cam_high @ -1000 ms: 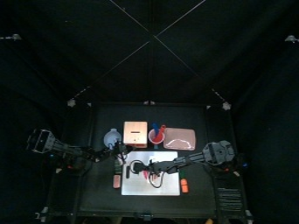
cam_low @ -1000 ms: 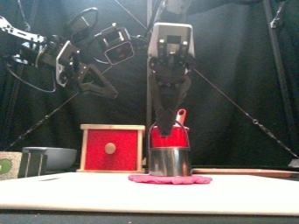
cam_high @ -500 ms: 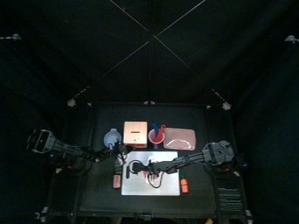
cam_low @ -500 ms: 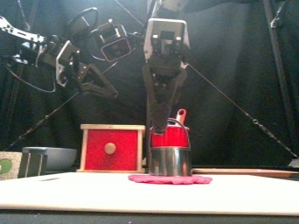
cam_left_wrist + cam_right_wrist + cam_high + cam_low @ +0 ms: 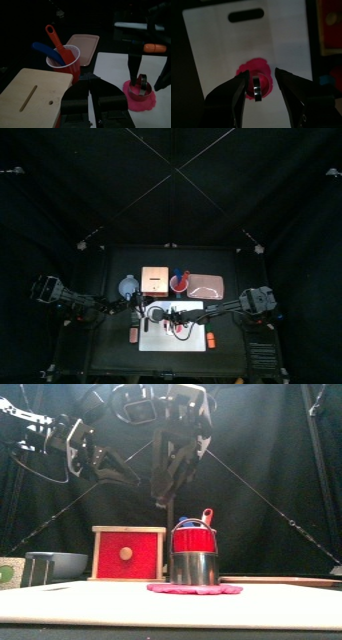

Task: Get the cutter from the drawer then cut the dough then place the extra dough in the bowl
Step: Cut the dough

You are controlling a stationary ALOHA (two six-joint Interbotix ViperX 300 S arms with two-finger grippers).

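2 jaws of the right gripper (image 5: 260, 75) stand apart, empty, above the white cutting board (image 5: 218, 60). The cutter (image 5: 194, 567) sits on the pink dough (image 5: 194, 589) near the board's middle. The left gripper (image 5: 91, 87), jaws together, hangs off the board's left back corner.

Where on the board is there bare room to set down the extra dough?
The board is bare between its grip hole and the dough, and along its front edge. It is crowded at the dough: the cutter stands on it, the right gripper open above. Behind the board, box, cup, tray and bowl stand close.
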